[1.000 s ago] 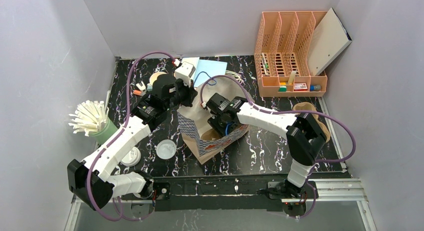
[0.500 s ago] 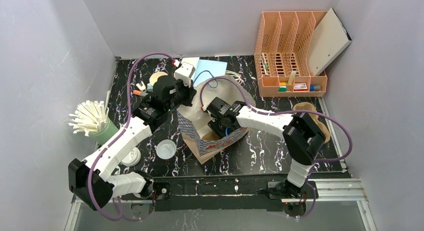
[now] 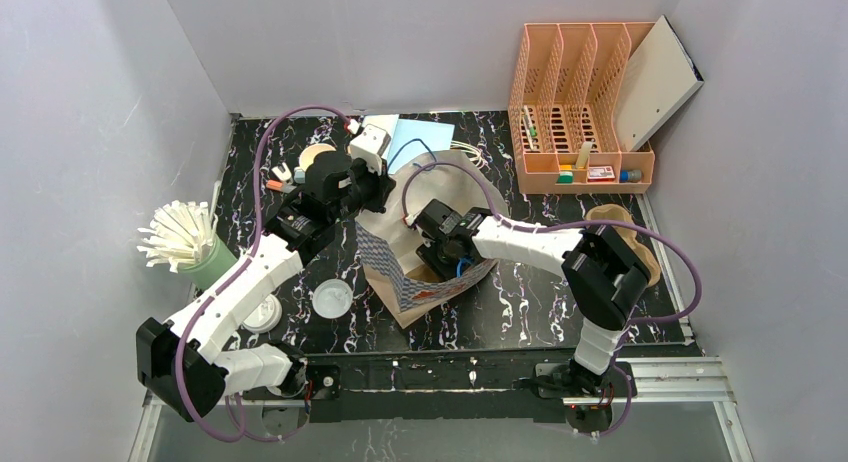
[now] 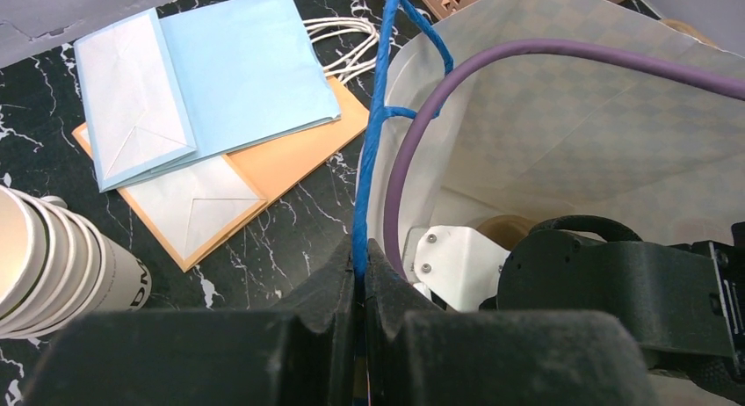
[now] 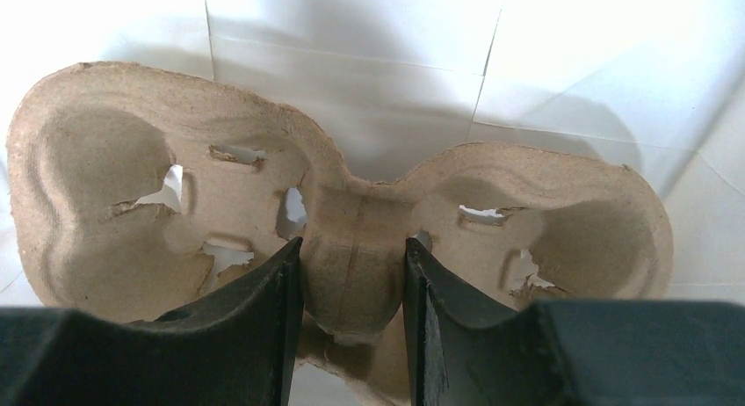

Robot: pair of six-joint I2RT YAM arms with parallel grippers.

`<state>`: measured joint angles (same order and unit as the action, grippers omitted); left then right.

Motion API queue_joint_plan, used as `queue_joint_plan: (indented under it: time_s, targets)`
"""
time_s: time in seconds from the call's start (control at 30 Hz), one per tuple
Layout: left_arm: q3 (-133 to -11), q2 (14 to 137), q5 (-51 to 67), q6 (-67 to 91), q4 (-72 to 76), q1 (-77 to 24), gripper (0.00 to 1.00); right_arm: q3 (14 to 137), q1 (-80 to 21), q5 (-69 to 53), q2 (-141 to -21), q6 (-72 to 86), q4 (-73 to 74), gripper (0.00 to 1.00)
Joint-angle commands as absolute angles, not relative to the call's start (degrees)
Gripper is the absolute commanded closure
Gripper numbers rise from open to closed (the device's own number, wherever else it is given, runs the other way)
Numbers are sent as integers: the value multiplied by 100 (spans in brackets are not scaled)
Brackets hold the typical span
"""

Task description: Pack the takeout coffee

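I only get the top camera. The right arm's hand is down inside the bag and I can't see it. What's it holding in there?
Observer: The right gripper is clamped on the middle bridge of a brown cardboard cup carrier.
Operator: Any cups sitting in it?
Observer: No, both of its wells are empty.
Operator: And what's the other hand pinching?
Observer: The left gripper is shut on the blue handle of the bag, right beside the bag's open rim.

The tabletop (image 3: 520, 292) is black veined white, paper bag (image 3: 385, 267) blue-checked, handle (image 4: 375, 134) blue, cup carrier (image 5: 351, 217) brown.
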<state>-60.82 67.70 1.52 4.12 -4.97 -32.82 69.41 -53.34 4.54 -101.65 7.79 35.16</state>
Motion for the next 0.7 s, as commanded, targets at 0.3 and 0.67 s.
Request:
queue_joint_plan:
  time_s: [0.3, 0.67]
  targets:
    - [-5996, 6496, 189, 475, -220, -3287, 100, 6436, -5352, 592, -10541, 949, 3210, 58]
    - [-6003, 6504, 201, 468, -245, -3283, 100, 6630, -5353, 600, -10451, 949, 3361, 49]
